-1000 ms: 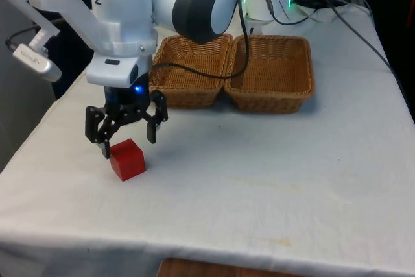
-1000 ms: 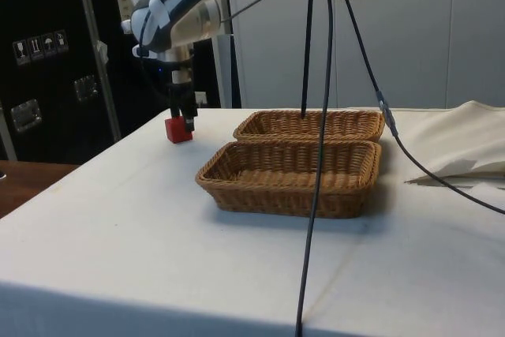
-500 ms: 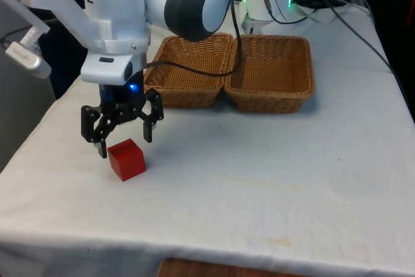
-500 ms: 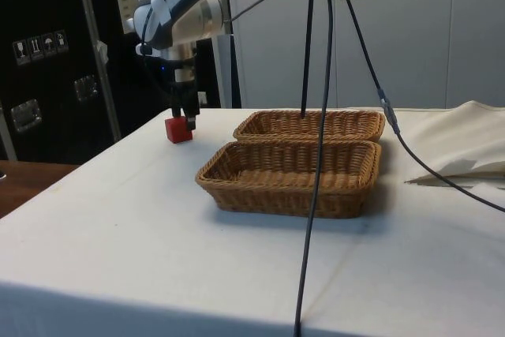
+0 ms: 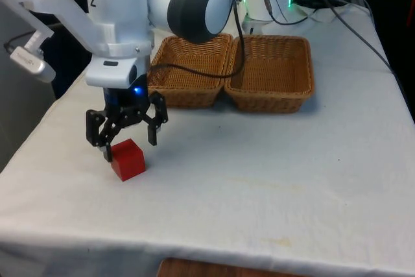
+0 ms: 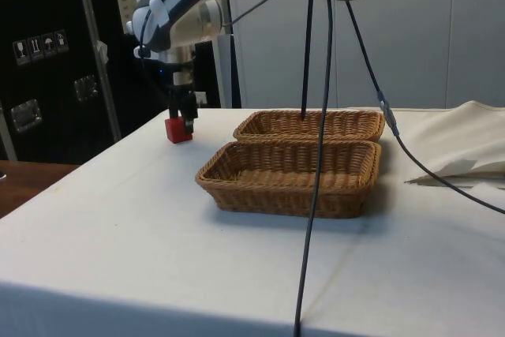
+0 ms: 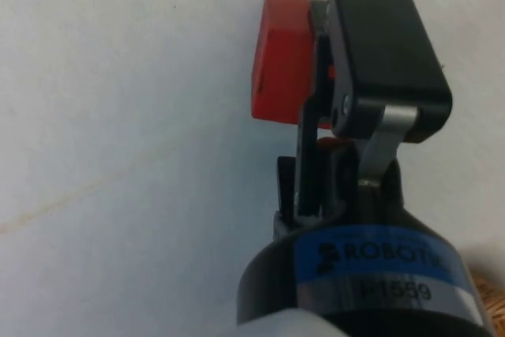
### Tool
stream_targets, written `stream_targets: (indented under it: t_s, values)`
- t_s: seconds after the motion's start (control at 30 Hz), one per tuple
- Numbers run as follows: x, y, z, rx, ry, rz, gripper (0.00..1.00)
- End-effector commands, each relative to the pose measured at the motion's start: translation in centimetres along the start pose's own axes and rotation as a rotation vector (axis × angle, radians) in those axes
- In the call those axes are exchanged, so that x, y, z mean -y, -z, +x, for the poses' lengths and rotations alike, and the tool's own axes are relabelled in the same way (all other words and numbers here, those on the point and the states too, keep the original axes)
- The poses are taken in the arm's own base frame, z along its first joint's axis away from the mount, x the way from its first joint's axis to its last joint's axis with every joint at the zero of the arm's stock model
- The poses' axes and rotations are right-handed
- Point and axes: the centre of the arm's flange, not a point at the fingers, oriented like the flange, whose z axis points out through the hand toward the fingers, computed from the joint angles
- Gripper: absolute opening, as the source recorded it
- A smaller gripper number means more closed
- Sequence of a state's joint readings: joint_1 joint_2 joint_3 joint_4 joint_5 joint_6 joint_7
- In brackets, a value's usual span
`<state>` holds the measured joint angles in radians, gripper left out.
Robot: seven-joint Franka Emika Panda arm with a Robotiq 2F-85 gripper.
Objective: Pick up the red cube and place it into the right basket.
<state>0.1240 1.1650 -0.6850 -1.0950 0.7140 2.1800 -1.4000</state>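
Claw (image 5: 128,139) of the white arm hangs low over the counter (image 5: 272,173), near the edge on the front view's left, and its two black fingers (image 5: 154,135) are spread wide with nothing between them. The red cube (image 5: 127,159) sits on the white cloth directly under the claw, a little toward the near edge of the counter; one fingertip comes down just beside the cube's upper corner on the front view's left, while the other finger stands apart from it on the other side. I cannot tell if that lower fingertip touches the cube or only stands close to it. In the side view the claw (image 6: 184,118) points straight down and the red cube (image 6: 177,129) is seen just below and beside it, resting flat on the cloth. In the wrist view one black finger pad (image 7: 379,53) covers part of the red cube (image 7: 282,61), which lies on the white cloth. Two wicker baskets stand side by side, touching each other, farther back on the counter: the left basket (image 5: 188,85) is partly behind the arm, and the right basket (image 5: 272,89) is beside it on the front view's right. Both are well apart from the cube. A black cable (image 5: 194,72) hangs from the arm across the left basket.
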Motion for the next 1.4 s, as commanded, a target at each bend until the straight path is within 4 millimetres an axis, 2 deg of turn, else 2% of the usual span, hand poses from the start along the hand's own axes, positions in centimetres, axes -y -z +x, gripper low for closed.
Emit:
stream_targets:
  t_s: [0.0, 0.27, 0.3, 0.33, 0.43, 0.47, 0.5, 0.53, 0.57, 0.6, 0.7, 0.73, 0.77, 0.83, 0.87, 0.9, 1.03, 1.1, 1.13, 1.2, 1.37]
  values:
    - [-0.2, -0.2, 1.0, 0.000, 0.003, 0.000, 1.00]
    - [0.0, -1.2, 1.4, 0.000, 0.006, 0.001, 1.00]
    - [0.2, -1.1, 0.5, 0.001, 0.006, 0.001, 1.00]
    - [0.0, -1.3, 1.4, -0.001, 0.006, 0.000, 1.00]
    - [0.1, -1.4, 1.5, -0.001, 0.008, -0.001, 1.00]
    - [0.1, -1.5, 1.6, -0.001, 0.008, 0.000, 0.97]
    - [0.1, -1.6, 1.6, -0.001, 0.008, 0.000, 0.89]
    - [0.2, -1.7, 1.6, -0.001, 0.008, 0.001, 0.73]
    - [0.4, -1.6, 0.7, 0.001, 0.008, 0.003, 0.61]
    - [0.1, -1.7, 1.6, -0.002, 0.008, 0.001, 0.61]
    - [0.1, -1.7, 1.6, -0.002, 0.009, -0.001, 0.29]
    - [0.1, -1.7, 1.7, -0.003, 0.009, -0.001, 0.09]
    - [0.1, -1.8, 1.7, -0.003, 0.008, 0.000, 0.00]
    - [0.1, -1.7, 1.7, -0.004, 0.008, -0.001, 0.01]
    - [0.4, -1.7, 0.9, -0.004, 0.008, 0.002, 0.01]
    - [0.1, -1.7, 1.7, -0.004, 0.008, -0.001, 0.01]
    - [0.1, -1.8, 1.7, -0.003, 0.008, -0.002, 0.02]
    - [-0.1, -0.9, 1.4, -0.005, 0.005, 0.000, 0.02]
    - [0.2, -1.4, 0.8, -0.005, 0.006, -0.004, 0.02]
    - [-0.4, -0.2, 1.2, -0.005, 0.001, -0.001, 0.02]
    - [-1.2, 1.6, 0.6, -0.004, -0.023, -0.002, 0.02]
